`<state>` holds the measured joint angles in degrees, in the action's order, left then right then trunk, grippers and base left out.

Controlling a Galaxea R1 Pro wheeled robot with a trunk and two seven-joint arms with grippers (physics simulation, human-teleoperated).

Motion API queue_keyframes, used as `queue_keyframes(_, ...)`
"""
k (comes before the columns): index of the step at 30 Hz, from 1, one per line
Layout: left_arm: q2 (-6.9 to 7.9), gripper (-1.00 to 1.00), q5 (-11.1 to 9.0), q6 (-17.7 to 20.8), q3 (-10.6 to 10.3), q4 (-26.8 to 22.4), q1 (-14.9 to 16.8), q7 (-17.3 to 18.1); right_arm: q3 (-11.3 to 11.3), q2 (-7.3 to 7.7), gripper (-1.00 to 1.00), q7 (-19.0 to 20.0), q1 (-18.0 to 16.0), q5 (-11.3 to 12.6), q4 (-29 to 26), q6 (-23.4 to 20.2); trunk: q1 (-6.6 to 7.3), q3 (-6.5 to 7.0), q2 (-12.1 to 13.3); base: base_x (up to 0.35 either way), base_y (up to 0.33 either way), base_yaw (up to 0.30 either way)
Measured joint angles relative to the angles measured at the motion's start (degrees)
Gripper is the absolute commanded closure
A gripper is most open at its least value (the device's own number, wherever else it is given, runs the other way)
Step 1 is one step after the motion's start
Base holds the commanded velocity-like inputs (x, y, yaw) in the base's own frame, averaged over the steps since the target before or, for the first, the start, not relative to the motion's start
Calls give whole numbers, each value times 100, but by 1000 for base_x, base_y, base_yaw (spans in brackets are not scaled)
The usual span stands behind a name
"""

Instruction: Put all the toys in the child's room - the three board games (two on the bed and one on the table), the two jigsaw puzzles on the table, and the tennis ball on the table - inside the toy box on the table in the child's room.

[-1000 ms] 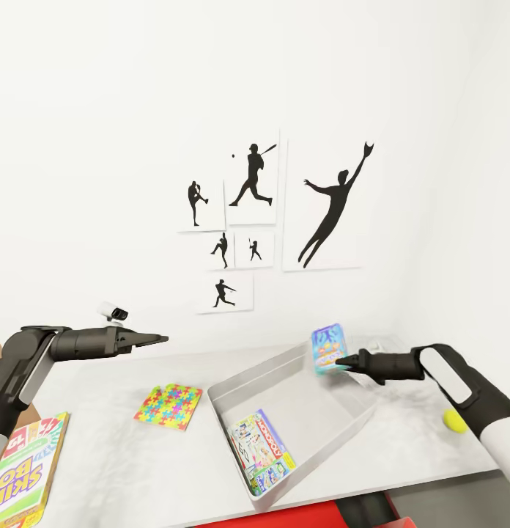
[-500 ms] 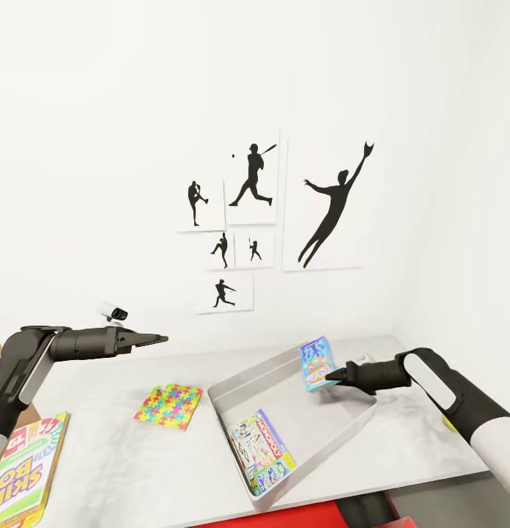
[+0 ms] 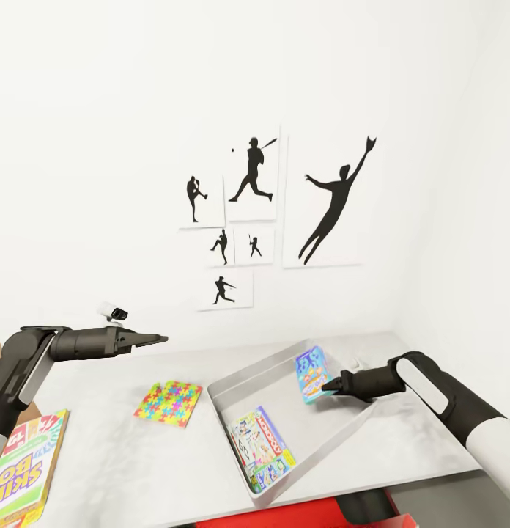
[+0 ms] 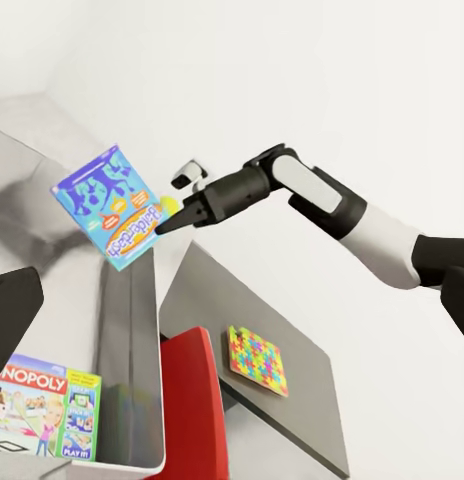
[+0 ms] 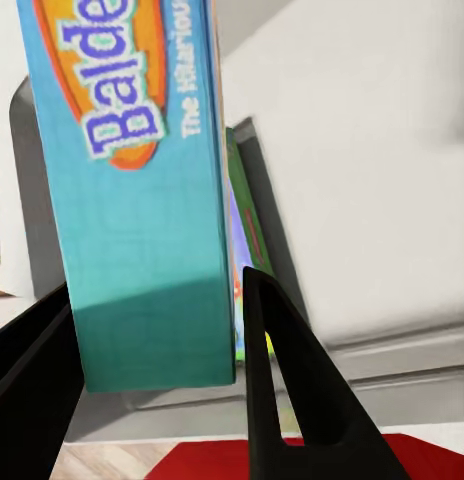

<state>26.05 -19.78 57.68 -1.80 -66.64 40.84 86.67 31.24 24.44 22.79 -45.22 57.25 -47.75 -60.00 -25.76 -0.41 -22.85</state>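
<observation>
Blue game box (image 3: 311, 374) is pinched by its edge in the right hand (image 3: 327, 386), fingers (image 5: 282, 400) clamped on either side of it, and it hangs tilted over the far end of the grey bin (image 3: 237, 381). Monopoly (image 3: 261, 449) is lying flat inside the bin, at the near end. One jigsaw (image 3: 168, 404) sits on the bench (image 3: 108, 455) just left of the bin, not touching it. Skip-Bo (image 3: 22, 466) lies at the bench's near left corner, partly cut off by the picture's edge. Left hand (image 3: 161, 339) hovers above the bench, well off from the toys, holding nothing, fingers spread wide open. Black sports prints (image 3: 335, 209) hang on the white wall behind. Something red (image 3: 284, 515) pokes out below the bench's front edge, can't tell what it is.
</observation>
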Motion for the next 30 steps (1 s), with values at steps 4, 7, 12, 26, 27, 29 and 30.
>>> queue_keyframes(4, 0, -100, -3, 2, 1, 0, -1, 0, 35, -4, 100, -1, -8, 1, 19, 0, 0, -32, 3, 0, 0, 0)
queue_keyframes(7, 0, -100, -4, 0, 0, 1, -2, 6, 46, 0, 100, -8, -12, 1, 39, 0, 1, -57, 5, 0, 0, 0)
queue_keyframes(12, 0, -100, -4, 2, 2, 1, -3, 9, 49, -4, 100, -21, -13, -9, 83, 0, 1, -98, 8, 0, 0, 0)
queue_keyframes(26, 0, -100, -4, 0, 7, 1, -3, 9, 42, -213, 100, -5, -45, -677, 206, 0, 1, -224, 8, 0, 0, 0)
queue_keyframes(27, 0, -100, -4, -1, 7, 1, -3, 9, 42, -219, 100, -4, -46, -679, 208, 0, 1, -233, 8, 0, 0, 0)
queue_keyframes(29, 3, -100, -4, -1, 8, 1, -3, 9, 41, -233, 100, -5, -47, -696, 211, 0, 1, -251, 8, 0, 0, 0)
queue_keyframes(30, 3, -100, -4, -1, 8, 1, -3, 9, 41, -240, 100, -3, -48, -701, 213, 0, 1, -260, 8, 0, 0, 0)
